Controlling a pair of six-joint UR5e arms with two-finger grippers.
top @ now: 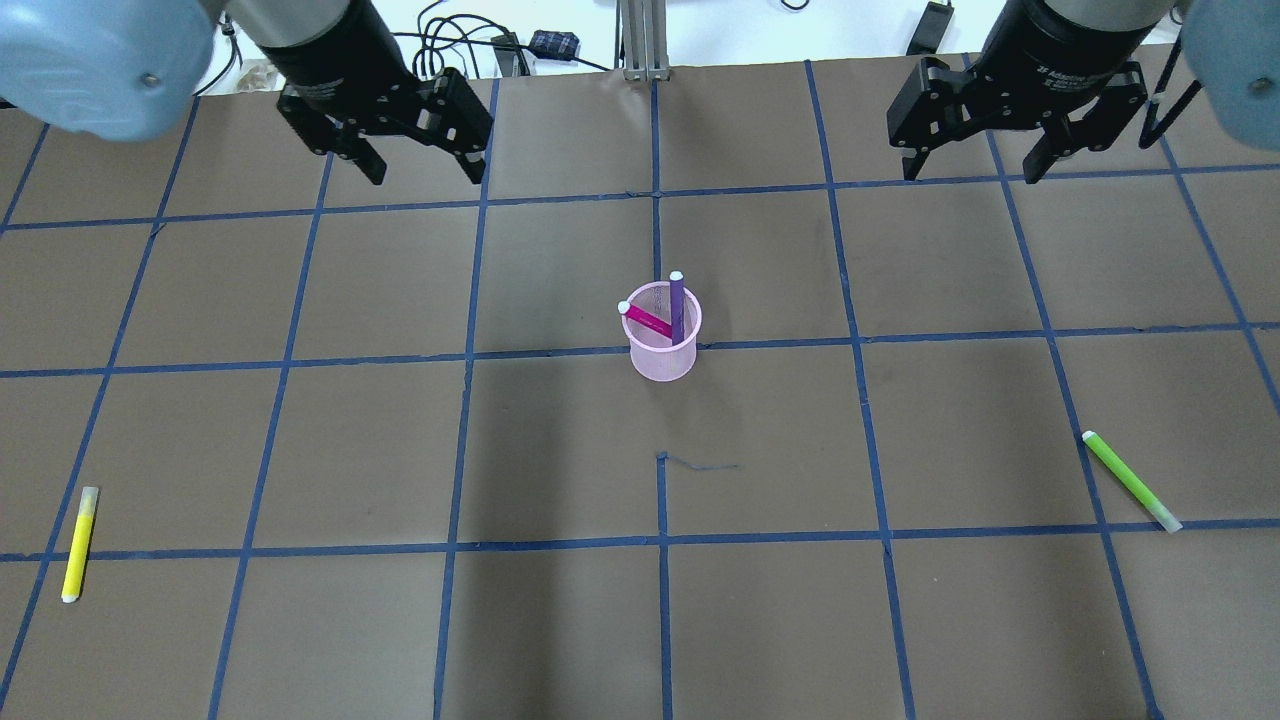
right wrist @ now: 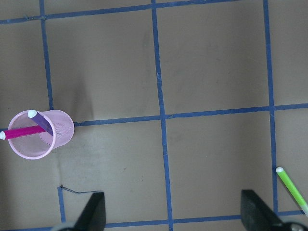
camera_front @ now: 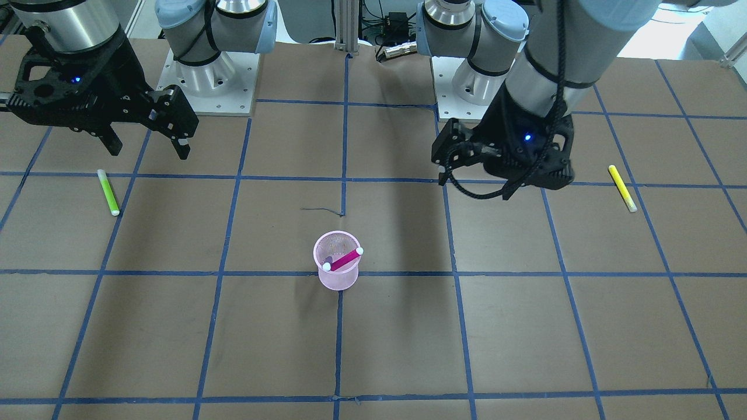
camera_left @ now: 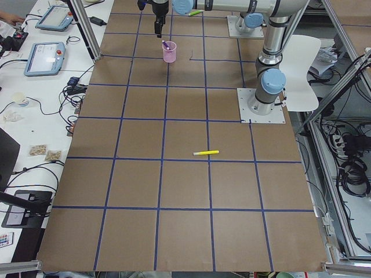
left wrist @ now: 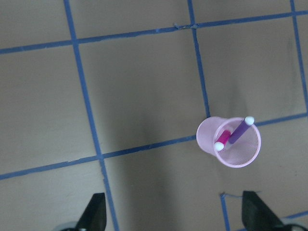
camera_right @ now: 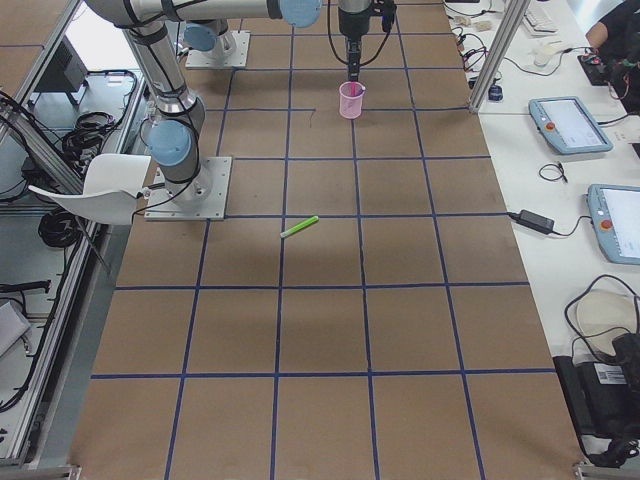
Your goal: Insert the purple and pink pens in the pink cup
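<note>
Leaning toward 12 and 10 o'clock in the cup [top: 662, 358], purple pen [top: 677, 310] and pink pen [top: 648, 321] seem light, slick, best pinched mid-barrel; left gripper [top: 425, 168], right gripper [top: 972, 168] gape empty.

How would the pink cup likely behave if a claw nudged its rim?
Probably light: the pink cup looks like thin mesh, so it may slide easily. It stands tall and narrow, with the pink pen and purple pen leaning on its rim, so a high push could tip it.
</note>
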